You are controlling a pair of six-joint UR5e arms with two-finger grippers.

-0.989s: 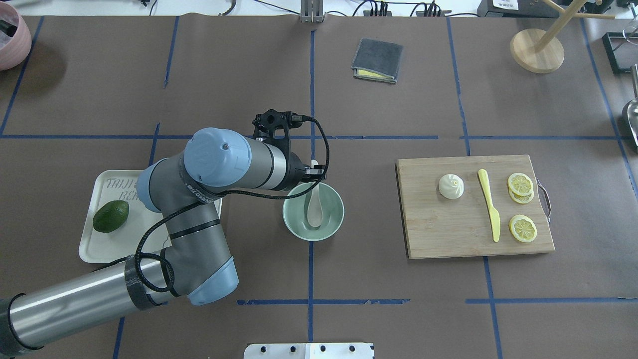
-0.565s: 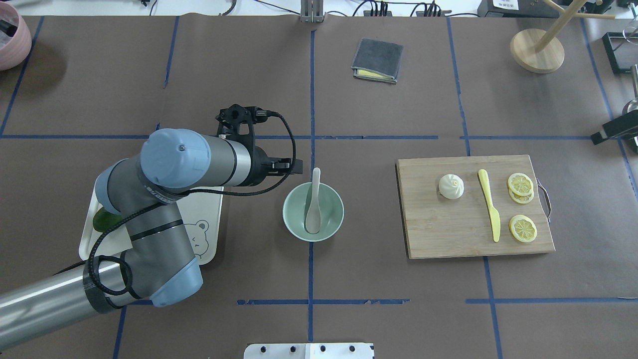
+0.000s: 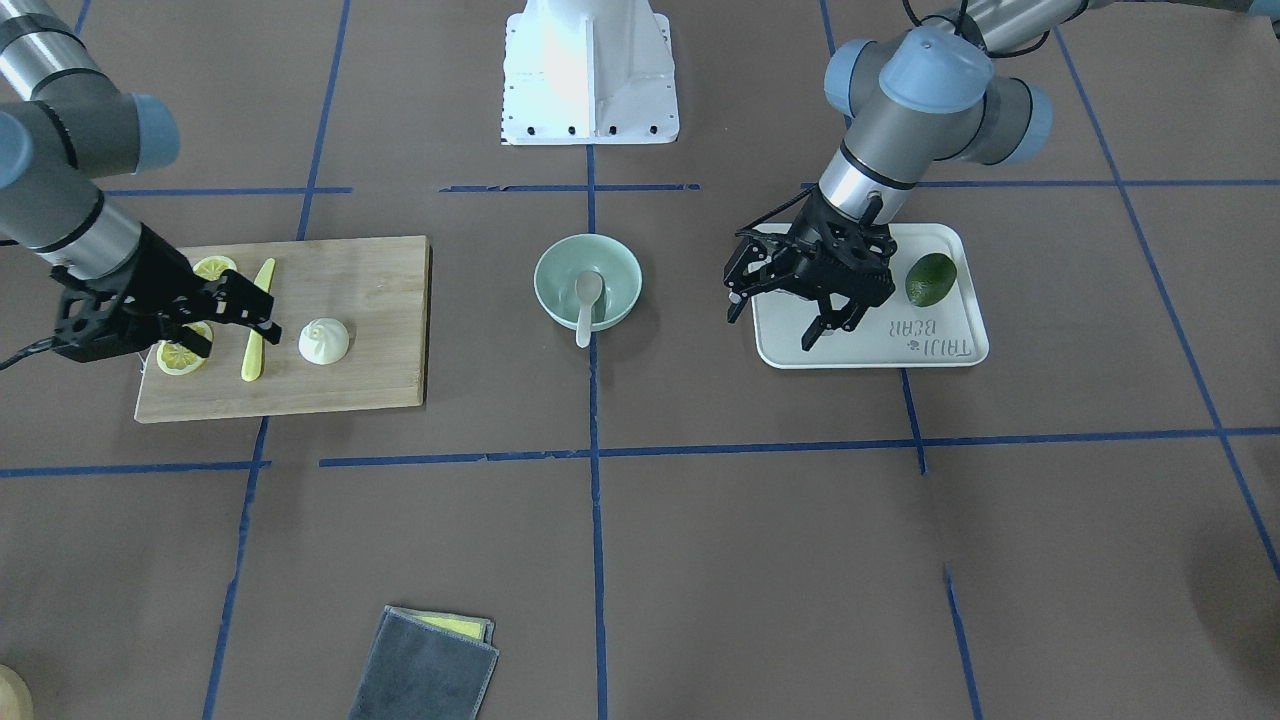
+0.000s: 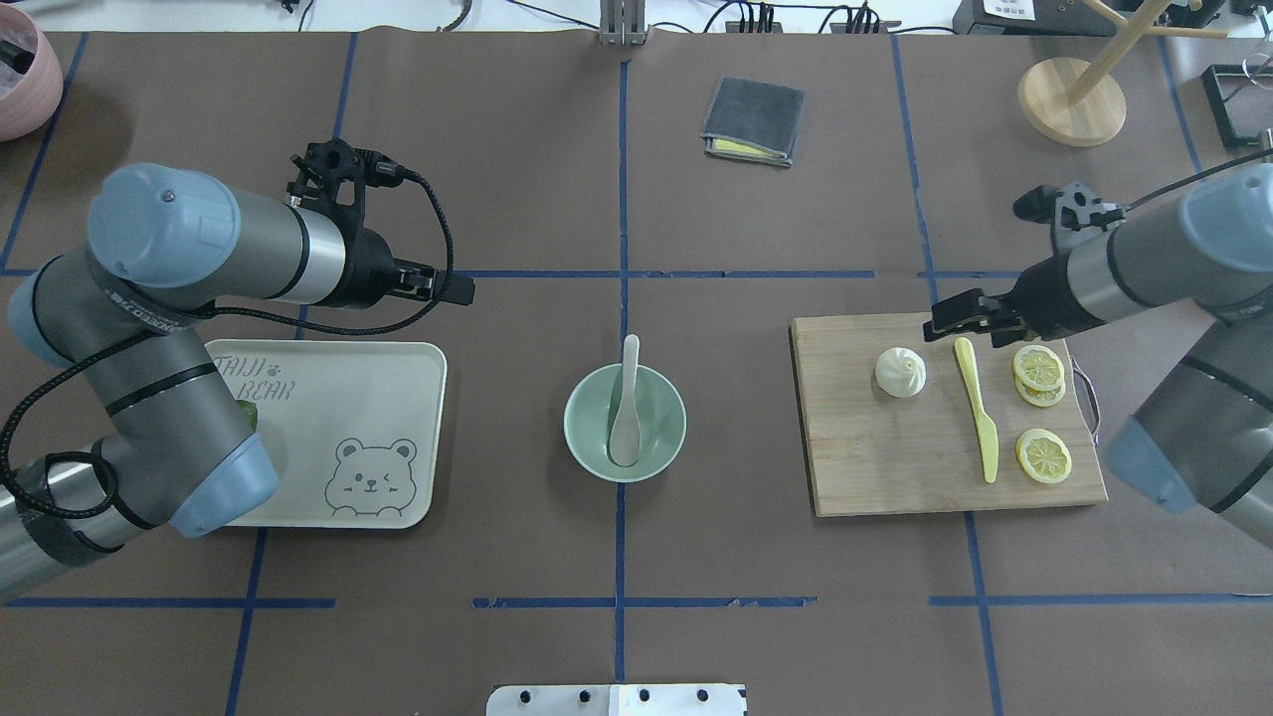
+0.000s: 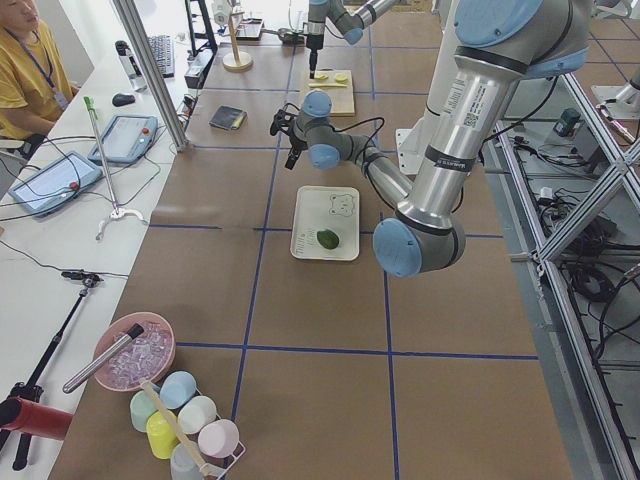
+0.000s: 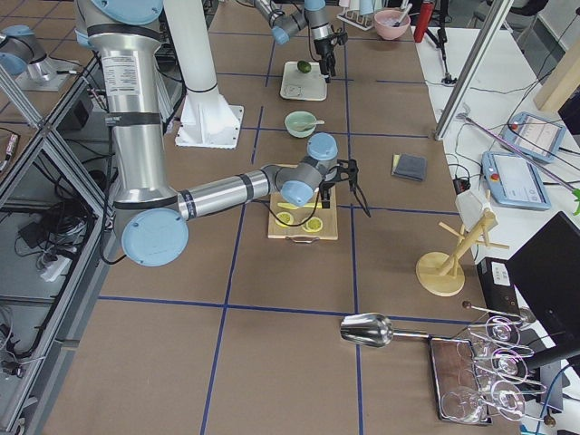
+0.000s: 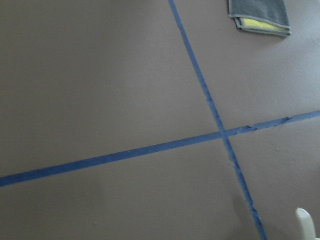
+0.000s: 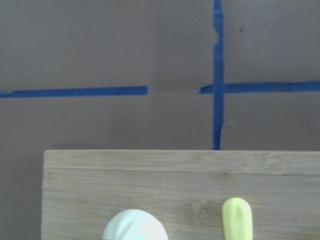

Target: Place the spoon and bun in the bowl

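Observation:
The off-white spoon (image 4: 627,410) lies in the mint-green bowl (image 4: 668,438) with its handle leaning over the far rim; both also show in the front view, the spoon (image 3: 586,300) and the bowl (image 3: 555,272). The white pleated bun (image 4: 900,372) sits on the wooden cutting board (image 4: 895,467). My left gripper (image 3: 772,325) is open and empty, over the far right corner of the tray, a little left of the bowl. My right gripper (image 3: 235,335) is open and empty, hanging over the board's far edge just beyond the bun (image 8: 135,227).
A yellow knife (image 4: 980,418) and lemon slices (image 4: 1039,368) lie on the board right of the bun. A white bear tray (image 4: 388,398) holds an avocado (image 3: 930,278). A grey cloth (image 4: 753,119) and a wooden stand (image 4: 1071,99) are at the far side.
My left arm has drawn back from the bowl to the left, leaving the spoon in the bowl. My right arm has come in from the right to the board's far edge.

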